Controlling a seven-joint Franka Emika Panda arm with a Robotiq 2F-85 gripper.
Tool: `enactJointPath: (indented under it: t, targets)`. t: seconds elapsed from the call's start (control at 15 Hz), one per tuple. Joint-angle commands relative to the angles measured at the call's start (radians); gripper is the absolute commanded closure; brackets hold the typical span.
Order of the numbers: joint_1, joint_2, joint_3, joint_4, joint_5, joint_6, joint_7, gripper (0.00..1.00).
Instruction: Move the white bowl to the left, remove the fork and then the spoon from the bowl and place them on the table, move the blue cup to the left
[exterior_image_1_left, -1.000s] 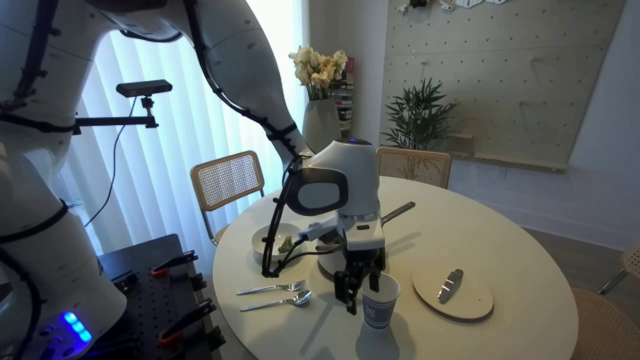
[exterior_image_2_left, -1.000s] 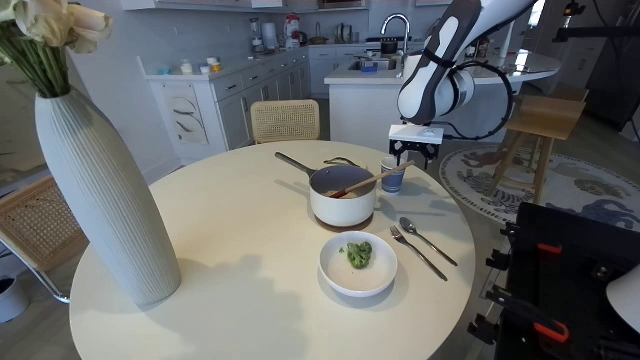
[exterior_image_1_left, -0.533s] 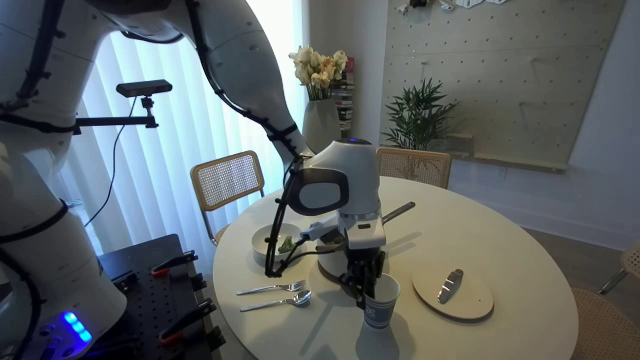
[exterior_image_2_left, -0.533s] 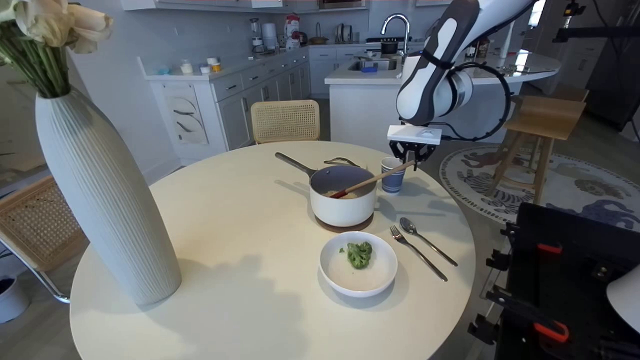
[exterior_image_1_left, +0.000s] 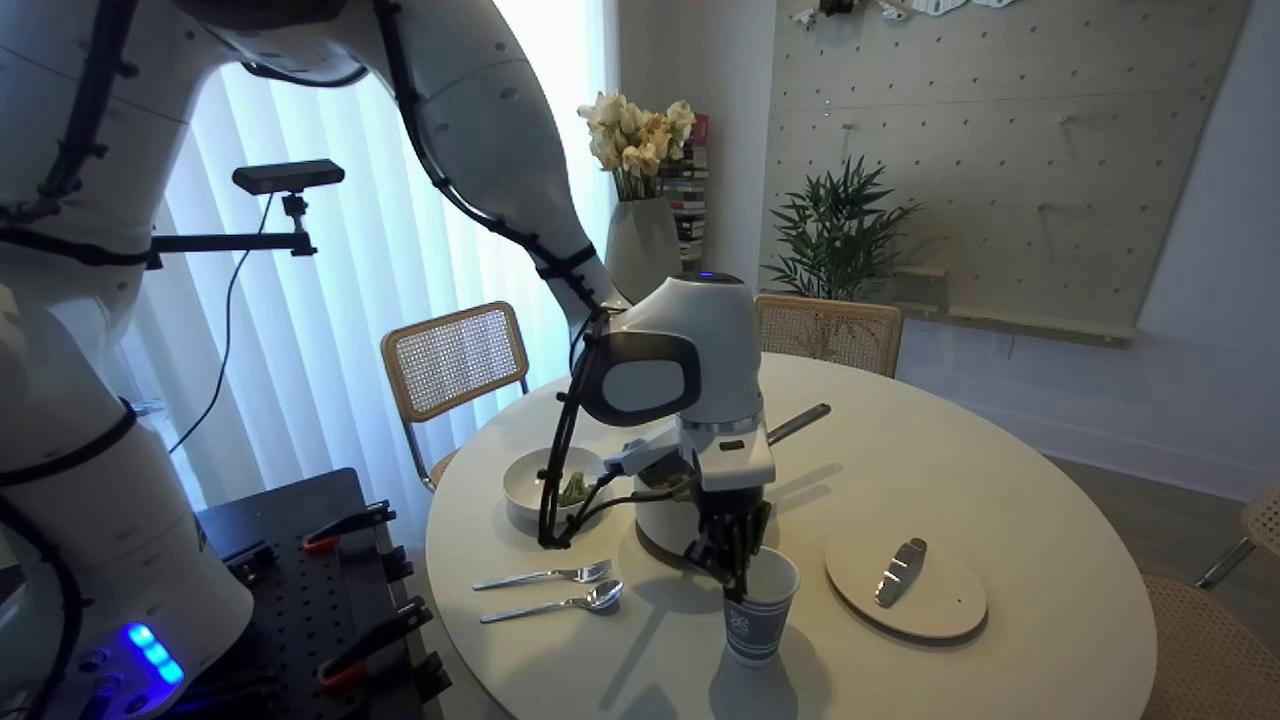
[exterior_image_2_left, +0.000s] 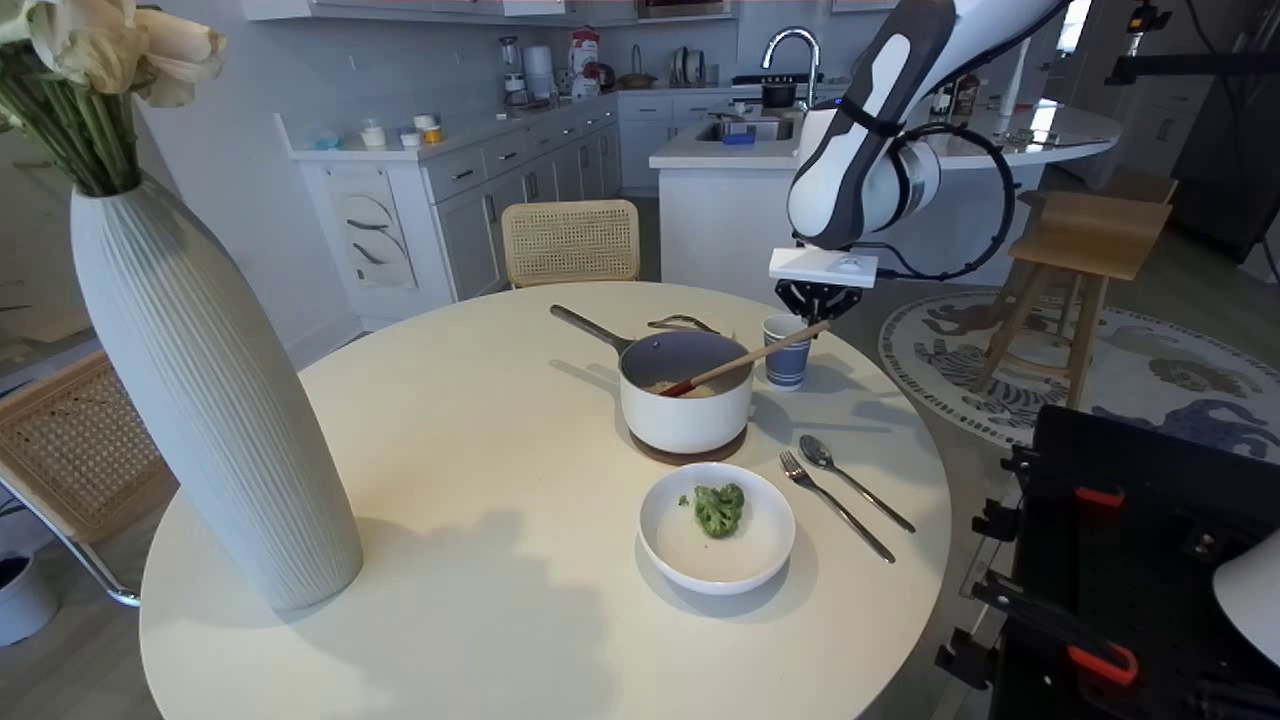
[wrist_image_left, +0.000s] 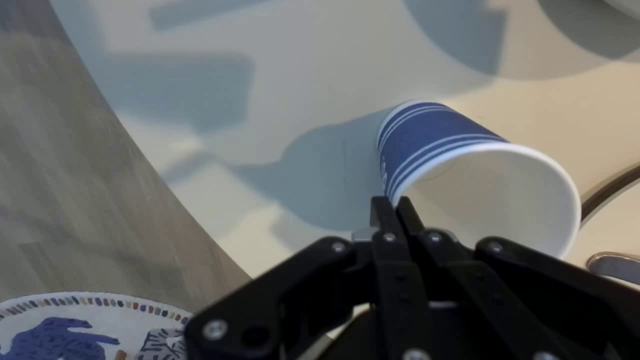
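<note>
The blue cup (exterior_image_1_left: 757, 625) stands on the white table (exterior_image_2_left: 470, 430), close to its edge. My gripper (wrist_image_left: 396, 202) is shut on the cup's wall: in the wrist view the rim runs between its two fingertips, one inside the cup and one outside. In an exterior view the gripper (exterior_image_2_left: 815, 325) is partly behind a wooden utensil's handle. The white bowl (exterior_image_2_left: 680, 565) holds broccoli. The fork (exterior_image_1_left: 550, 577) and the spoon (exterior_image_1_left: 560, 607) lie side by side on the table, outside the bowl.
A white saucepan (exterior_image_2_left: 685, 420) with a wooden-handled utensil (exterior_image_2_left: 760, 355) in it stands beside the cup. A flat round plate (exterior_image_1_left: 950, 610) with a metal piece (exterior_image_1_left: 902, 572) on it lies on the cup's other side. A tall vase (exterior_image_2_left: 220, 400) stands farther off on the table.
The gripper's jaws have come together on the cup's wall, from standing apart a second ago. The arm has shifted a little, and the cup has moved very slightly.
</note>
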Motion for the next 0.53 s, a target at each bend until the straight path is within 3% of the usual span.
enactJointPath:
  t: [0.0, 0.47]
  targets:
    - [0.033, -0.021, -0.022, -0.005, 0.014, -0.008, 0.003, 0.99]
    - [0.191, -0.165, -0.163, -0.099, -0.081, 0.028, 0.065, 0.99]
